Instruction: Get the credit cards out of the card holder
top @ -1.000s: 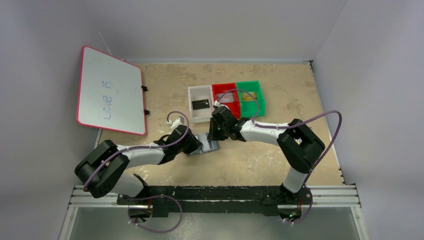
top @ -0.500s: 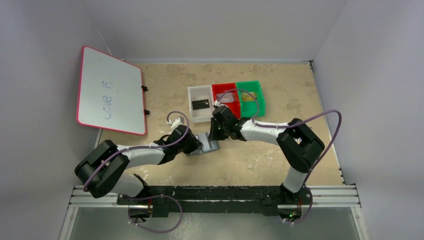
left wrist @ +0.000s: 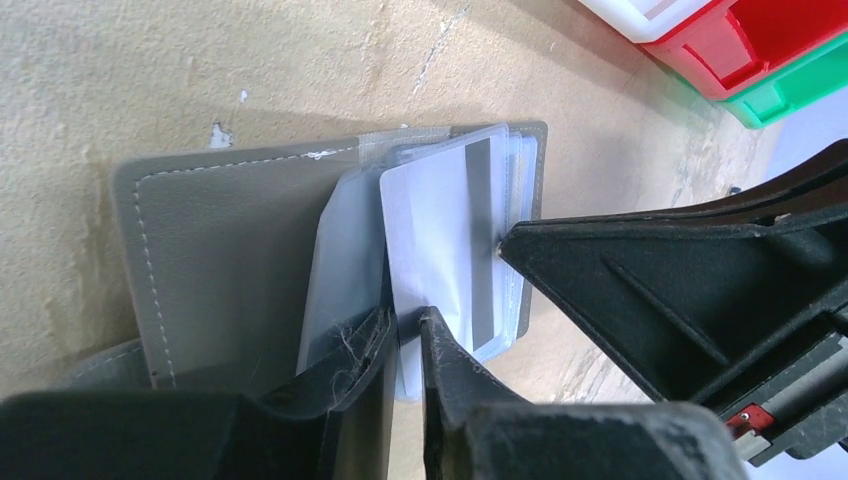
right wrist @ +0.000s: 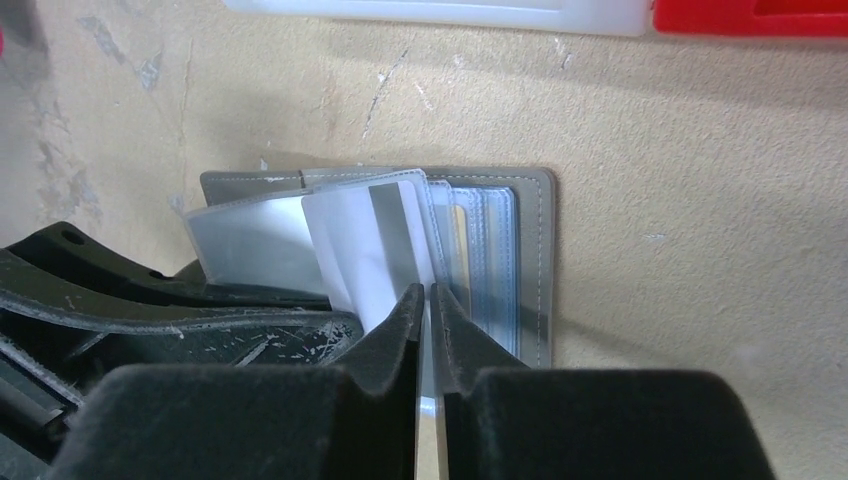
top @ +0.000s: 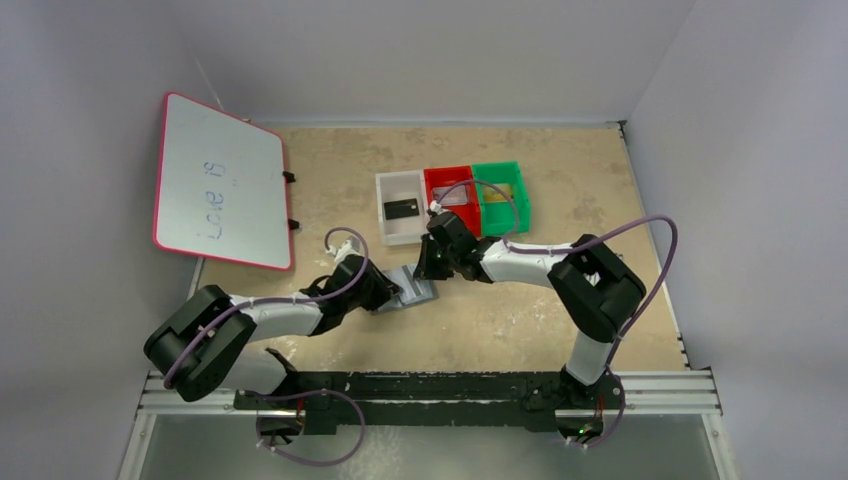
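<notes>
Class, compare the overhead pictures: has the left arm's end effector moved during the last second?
Yes. The left end effector has shifted slightly left, toward the whiteboard and away from the white tray.

Likely lab: enclosed test table (top: pixel 600 170), whiteboard (top: pixel 220 185).

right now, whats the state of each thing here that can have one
card holder, open, flat on the table
pale card, partly out of its pocket
left gripper, jaws shut on the pale card's edge
right gripper, jaws shut on a clear pocket of the card holder
black card, out, in the white tray
silvery card, out, in the red tray
gold card, out, in the green tray
whiteboard, leaning, written on
</notes>
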`<control>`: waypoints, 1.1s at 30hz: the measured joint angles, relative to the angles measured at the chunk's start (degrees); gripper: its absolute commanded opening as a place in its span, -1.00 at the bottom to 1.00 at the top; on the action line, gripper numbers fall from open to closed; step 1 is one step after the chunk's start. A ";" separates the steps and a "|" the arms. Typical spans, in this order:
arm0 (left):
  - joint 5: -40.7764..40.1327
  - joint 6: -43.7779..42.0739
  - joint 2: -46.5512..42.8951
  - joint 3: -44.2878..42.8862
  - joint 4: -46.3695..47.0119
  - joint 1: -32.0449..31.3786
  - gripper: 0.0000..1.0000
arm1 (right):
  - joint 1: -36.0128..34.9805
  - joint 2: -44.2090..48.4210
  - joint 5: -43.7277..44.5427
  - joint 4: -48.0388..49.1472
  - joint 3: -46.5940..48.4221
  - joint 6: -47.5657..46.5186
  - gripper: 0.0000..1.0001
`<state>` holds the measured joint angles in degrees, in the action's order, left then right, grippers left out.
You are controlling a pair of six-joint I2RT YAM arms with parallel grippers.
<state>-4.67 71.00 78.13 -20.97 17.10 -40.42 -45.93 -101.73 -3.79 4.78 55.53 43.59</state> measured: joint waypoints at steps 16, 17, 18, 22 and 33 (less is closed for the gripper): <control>-0.31 1.75 -2.75 2.03 -0.07 0.31 -1.00 | -0.13 0.13 0.28 2.03 -1.18 1.55 -0.95; -0.37 1.57 -2.80 1.92 -0.46 0.31 -1.00 | -0.13 0.15 0.35 2.12 -1.22 1.62 -0.96; -0.42 1.38 -2.82 1.70 -0.87 0.31 -1.00 | -0.15 0.15 0.37 2.12 -1.22 1.66 -0.96; -0.48 0.55 -2.82 0.63 -2.75 0.28 -1.00 | -0.15 0.20 0.57 2.23 -1.36 1.86 -0.96; -0.59 -1.75 -2.82 -1.44 -6.64 0.28 -1.00 | -0.28 0.33 1.77 1.88 -1.27 1.88 -0.97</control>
<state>-5.26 69.25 75.31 -22.41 10.46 -40.14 -46.22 -101.41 -2.02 6.66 54.26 45.47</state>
